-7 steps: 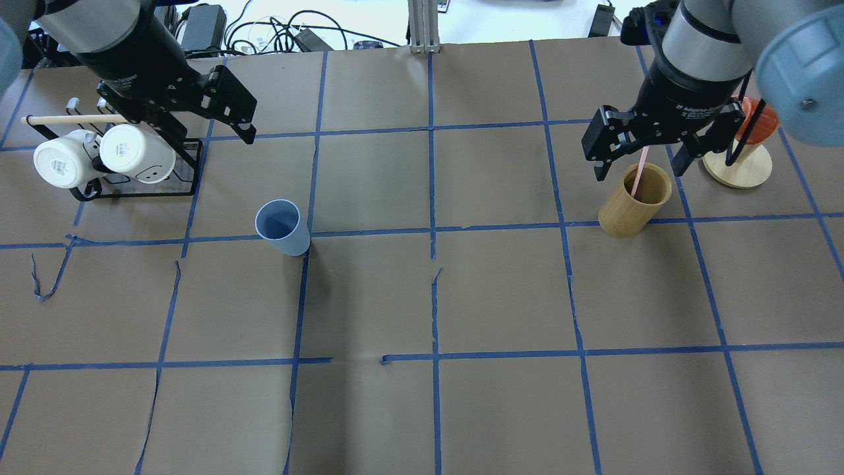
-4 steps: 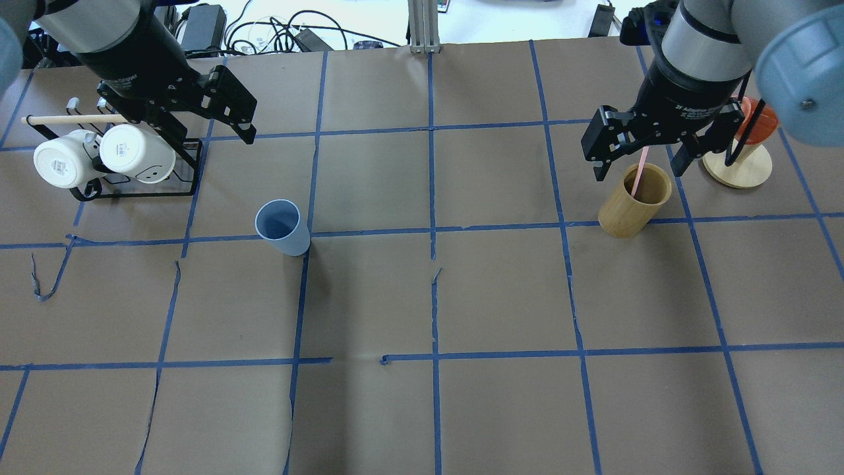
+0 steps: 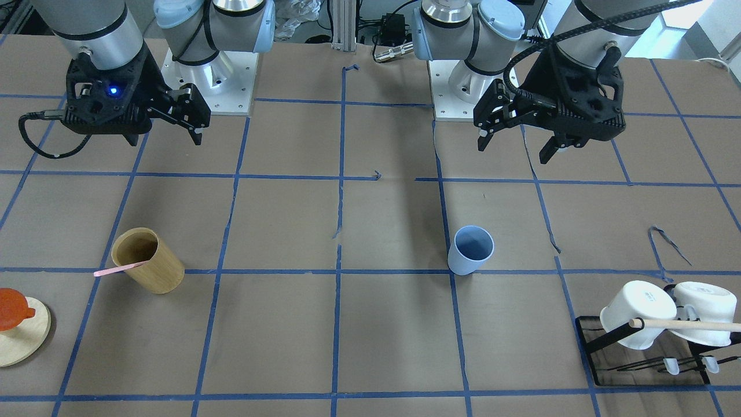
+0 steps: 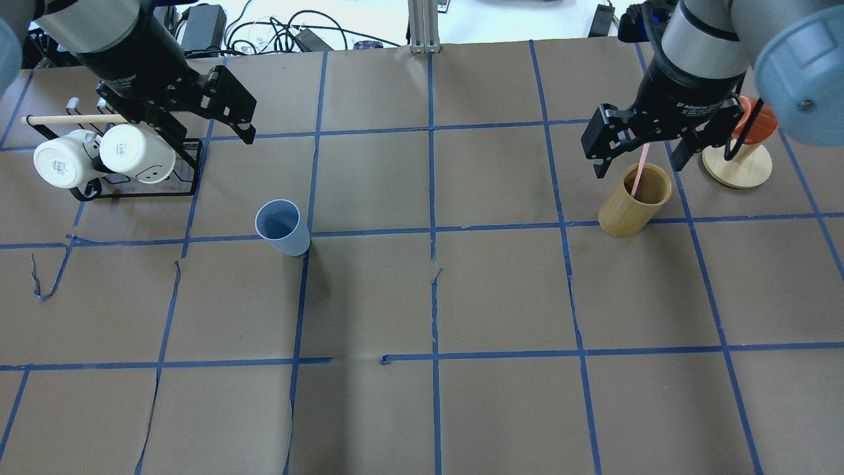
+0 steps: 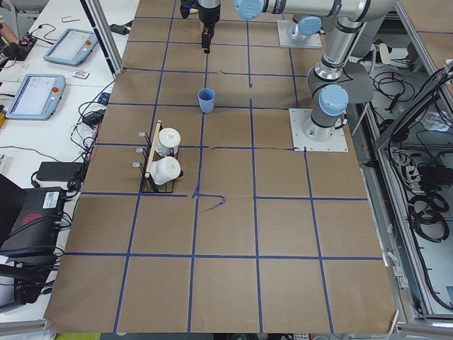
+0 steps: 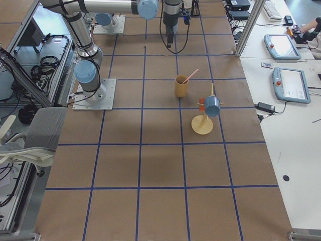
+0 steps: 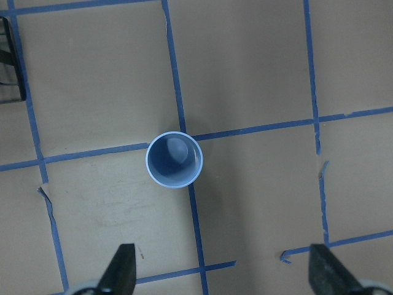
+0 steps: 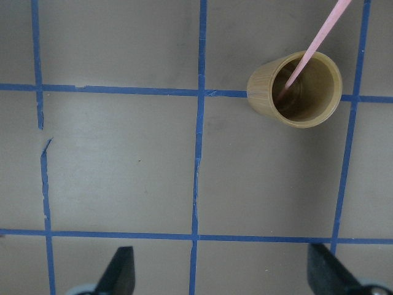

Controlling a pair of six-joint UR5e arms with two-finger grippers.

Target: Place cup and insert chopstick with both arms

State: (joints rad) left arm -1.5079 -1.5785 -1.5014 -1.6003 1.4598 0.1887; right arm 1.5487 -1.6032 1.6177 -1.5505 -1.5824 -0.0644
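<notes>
The light blue cup (image 4: 283, 227) stands upright and empty on the table, left of centre; it also shows in the front view (image 3: 472, 250) and the left wrist view (image 7: 174, 160). The pale pink chopstick (image 4: 638, 170) leans inside a tan wooden cup (image 4: 633, 201), its top sticking out over the rim; it also shows in the right wrist view (image 8: 313, 49). My left gripper (image 4: 204, 125) is open and empty, high above the table, apart from the blue cup. My right gripper (image 4: 638, 165) is open and empty, high above the tan cup.
A black rack (image 4: 132, 188) with two white mugs and a long wooden rod stands at the far left. A round wooden stand (image 4: 737, 165) with an orange piece stands right of the tan cup. Cables lie beyond the far edge.
My right gripper has not moved. The left arm, the blue cup and the pink stick have not moved.
</notes>
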